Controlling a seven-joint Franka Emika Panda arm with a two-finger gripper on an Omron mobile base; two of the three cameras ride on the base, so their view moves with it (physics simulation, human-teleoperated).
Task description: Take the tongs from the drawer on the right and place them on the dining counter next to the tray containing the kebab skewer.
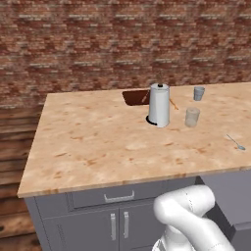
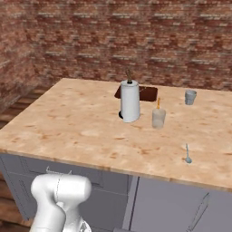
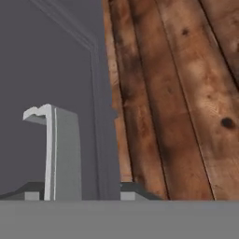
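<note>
Hand view, we saw a grey handle upright between our gripper (image 3: 77, 195) tips, grey drawer (image 3: 46, 56) behind, wooden floor (image 3: 177, 93) at three o'clock, left base view, tray (image 1: 136, 97) at twelve o'clock of the paper-towel roll (image 1: 159, 105) on the dining counter (image 1: 98, 142).

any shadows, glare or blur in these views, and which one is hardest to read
Left base view: even, flat light; the paper-towel roll has just its holder's black foot at its base on the dining counter; no glare. Right base view: the same soft look, with the spoon thin and faint. Hand view: hardest to read, with soft-edged grey cabinet panels close up beside sharper floor planks.
</note>
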